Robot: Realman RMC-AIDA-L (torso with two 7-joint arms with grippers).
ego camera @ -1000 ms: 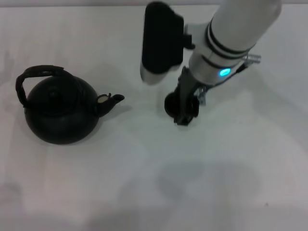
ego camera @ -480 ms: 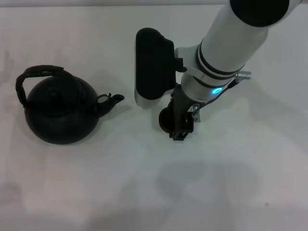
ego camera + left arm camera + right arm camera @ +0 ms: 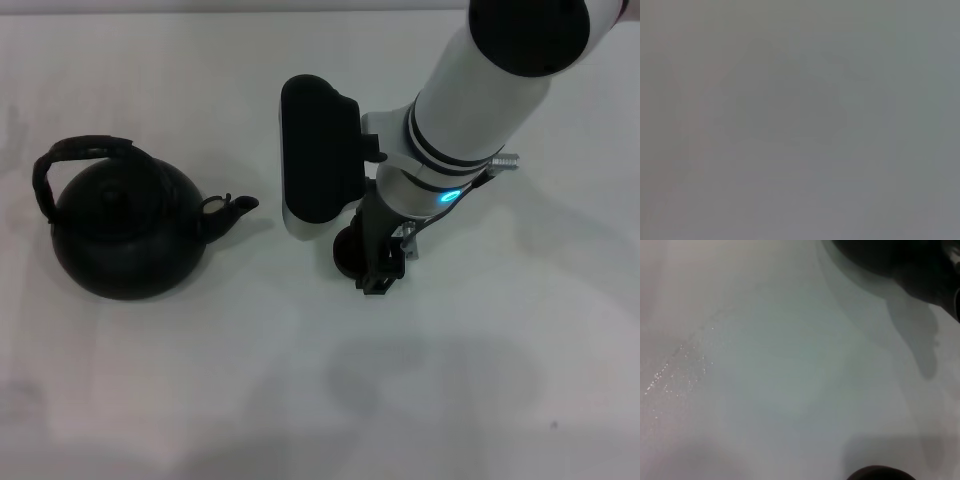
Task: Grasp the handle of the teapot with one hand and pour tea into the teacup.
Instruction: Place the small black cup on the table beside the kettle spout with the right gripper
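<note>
The black teapot (image 3: 125, 235) stands on the white table at the left, spout pointing right, its arched handle (image 3: 80, 150) free above the lid. The right gripper (image 3: 372, 268), on the white arm with a blue light, is open at the small dark teacup (image 3: 345, 252) at the table's middle, to the right of the spout. Most of the cup is hidden by the fingers and the wrist camera housing. In the right wrist view the cup's rim (image 3: 880, 473) shows at one edge and a dark shape (image 3: 900, 260) at the opposite corner. The left gripper is out of view; its wrist view shows only grey.
The white table (image 3: 300, 380) is bare in front of the teapot and cup. The right arm's thick white forearm (image 3: 490, 90) slants in from the far right over the table. Its black camera housing (image 3: 315, 150) hangs between spout and gripper.
The right arm has moved down a little. The teapot has not moved.
</note>
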